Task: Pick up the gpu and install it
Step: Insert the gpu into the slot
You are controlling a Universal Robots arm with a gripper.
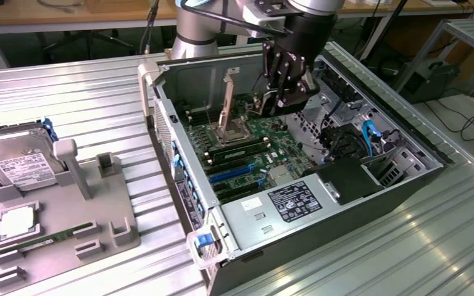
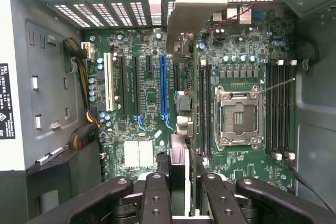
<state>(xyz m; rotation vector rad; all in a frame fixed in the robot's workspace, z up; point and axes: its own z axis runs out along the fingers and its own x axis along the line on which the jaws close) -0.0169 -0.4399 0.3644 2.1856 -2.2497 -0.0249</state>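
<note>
Your black multi-fingered tool (image 1: 280,98) hangs inside the open black computer case (image 1: 402,179), pinching the gpu (image 2: 181,103), a thin green circuit card with a silver metal bracket, held edge-on between the fingers (image 2: 156,195). You're at the install step: the card hovers above the green motherboard (image 2: 247,51), beside the blue expansion slot (image 2: 163,85). You'll need the card's edge square over a slot before going down. The silver hard drive (image 1: 19,161) sits well apart on the tabletop (image 1: 72,92).

You worked in a robotics lab: a ribbed metal worktop (image 1: 72,86) carried an opened computer case (image 1: 402,179), and cabled benches (image 1: 72,15) stood behind.
</note>
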